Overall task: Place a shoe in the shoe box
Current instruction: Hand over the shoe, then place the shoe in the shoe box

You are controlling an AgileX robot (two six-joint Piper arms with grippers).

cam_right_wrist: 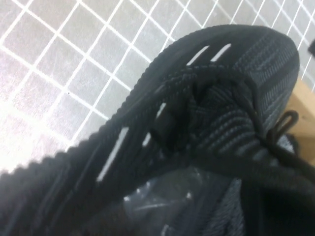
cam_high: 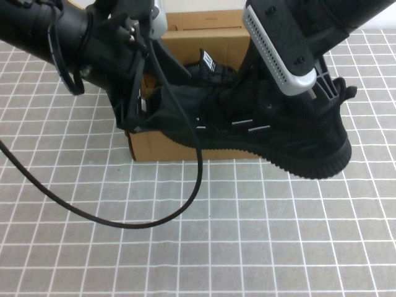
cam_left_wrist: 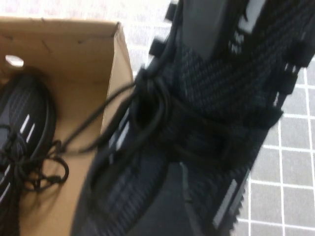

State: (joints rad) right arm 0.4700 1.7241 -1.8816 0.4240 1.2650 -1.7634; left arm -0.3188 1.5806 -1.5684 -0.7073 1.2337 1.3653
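Note:
The shoe [cam_high: 272,133], a black knit sneaker with white side dashes and a ribbed sole, hangs tilted over the front wall of the shoe box [cam_high: 185,147], its heel past the box's right end. My left gripper [cam_high: 139,111] is open at its toe end. My right gripper [cam_high: 297,102] reaches down from above and is shut on its upper by the laces. The shoe fills the left wrist view [cam_left_wrist: 197,123] and the right wrist view [cam_right_wrist: 197,113]. The brown cardboard shoe box also shows in the left wrist view [cam_left_wrist: 74,54].
The matching black sneaker [cam_high: 210,68] with a striped white tab lies inside the box, also in the left wrist view [cam_left_wrist: 22,142]. A black cable [cam_high: 154,216] loops over the grey gridded table [cam_high: 247,247] in front of the box.

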